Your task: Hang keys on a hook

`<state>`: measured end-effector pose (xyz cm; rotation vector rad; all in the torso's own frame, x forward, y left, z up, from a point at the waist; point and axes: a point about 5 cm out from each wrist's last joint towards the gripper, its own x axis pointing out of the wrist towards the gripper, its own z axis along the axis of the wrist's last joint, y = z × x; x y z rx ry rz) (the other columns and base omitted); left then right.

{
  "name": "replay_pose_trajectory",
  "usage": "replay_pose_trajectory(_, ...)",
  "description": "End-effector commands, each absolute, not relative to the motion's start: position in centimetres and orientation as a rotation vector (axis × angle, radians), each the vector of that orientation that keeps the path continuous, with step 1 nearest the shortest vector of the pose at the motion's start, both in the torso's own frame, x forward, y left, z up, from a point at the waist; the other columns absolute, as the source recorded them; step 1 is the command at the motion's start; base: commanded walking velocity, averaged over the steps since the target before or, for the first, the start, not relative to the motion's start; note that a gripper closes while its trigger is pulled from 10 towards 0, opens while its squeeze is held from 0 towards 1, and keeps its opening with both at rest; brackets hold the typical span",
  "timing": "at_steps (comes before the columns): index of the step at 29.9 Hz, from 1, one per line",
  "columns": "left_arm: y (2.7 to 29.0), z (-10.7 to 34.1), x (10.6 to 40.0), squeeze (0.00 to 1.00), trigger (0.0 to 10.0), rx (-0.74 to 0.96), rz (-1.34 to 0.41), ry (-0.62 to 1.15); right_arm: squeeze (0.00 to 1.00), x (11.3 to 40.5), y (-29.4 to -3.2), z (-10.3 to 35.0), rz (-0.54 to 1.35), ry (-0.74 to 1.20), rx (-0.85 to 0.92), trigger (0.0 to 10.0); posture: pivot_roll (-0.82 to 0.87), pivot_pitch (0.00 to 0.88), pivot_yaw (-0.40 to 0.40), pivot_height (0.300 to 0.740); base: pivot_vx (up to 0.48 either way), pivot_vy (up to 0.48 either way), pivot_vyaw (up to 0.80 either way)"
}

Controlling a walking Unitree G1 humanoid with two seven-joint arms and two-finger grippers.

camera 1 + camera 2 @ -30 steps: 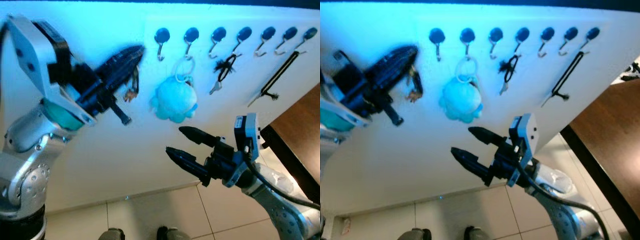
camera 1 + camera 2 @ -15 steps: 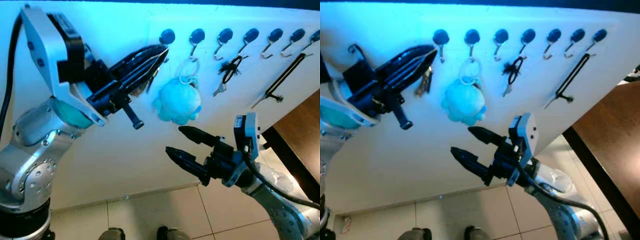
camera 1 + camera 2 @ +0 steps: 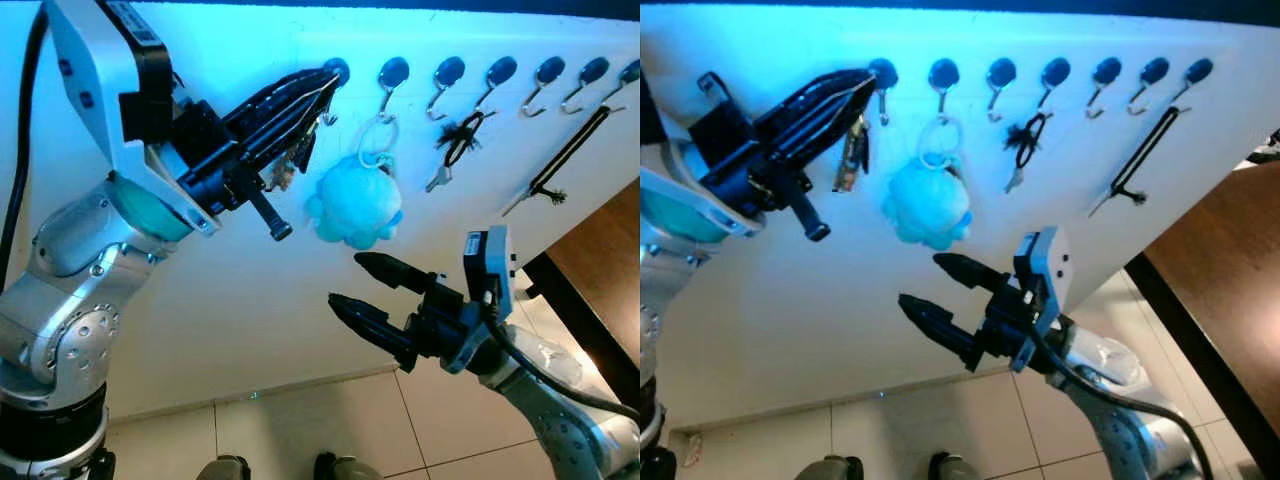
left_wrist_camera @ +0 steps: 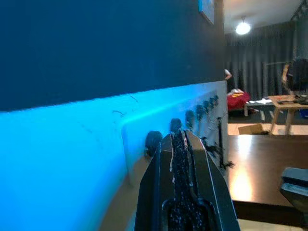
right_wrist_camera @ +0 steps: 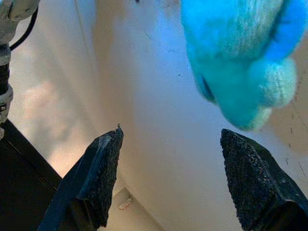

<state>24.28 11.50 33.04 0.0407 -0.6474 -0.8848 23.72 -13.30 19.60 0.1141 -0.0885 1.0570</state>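
Keys (image 3: 293, 160) dangle from the left gripper (image 3: 322, 85), a small dark bunch with a thin ring pinched at the fingertips, right at the leftmost hook (image 3: 333, 72). Probably light, rigid and swingy, so holding the ring makes sense. Right eye view: right gripper (image 3: 918, 283) hovers spread below the blue plush (image 3: 927, 205). Left wrist view: fingers pressed together, aimed along the hook row. Right wrist view: fingertips (image 5: 103, 163) wide apart under the plush.
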Motion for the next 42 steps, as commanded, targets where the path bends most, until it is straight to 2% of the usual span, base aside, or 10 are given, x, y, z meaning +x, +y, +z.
replay_pose_trajectory(1,11.2,32.8,23.8,0.0,10.0,0.056,-0.922,-0.643,0.0,23.7,-13.3,19.4,1.059,-0.082,0.112,10.0,0.01,0.075,0.001,0.74,0.0,0.0,0.0)
replay_pose_trajectory(10,10.6,32.6,23.8,0.0,10.0,0.083,-0.932,-0.636,0.0,23.8,-13.4,19.3,1.06,-0.081,0.109,10.0,0.01,0.068,-0.007,0.74,0.0,0.0,0.0)
replay_pose_trajectory(19,9.4,32.1,25.1,0.0,10.0,0.138,-0.875,-0.62,0.0,23.9,-13.2,19.3,1.066,-0.081,0.109,10.0,0.01,0.081,-0.005,0.74,0.0,0.0,0.0)
replay_pose_trajectory(32,10.5,32.8,25.8,0.0,10.0,0.092,-0.787,-0.634,0.0,23.8,-13.2,19.2,1.064,-0.078,0.117,10.0,0.01,0.089,-0.002,0.74,0.0,0.0,0.0)
replay_pose_trajectory(42,11.4,32.3,25.2,0.0,10.0,0.025,-0.829,-0.615,0.0,23.8,-13.3,19.1,1.065,-0.075,0.116,10.0,0.02,0.092,-0.005,0.74,0.0,0.0,0.0)
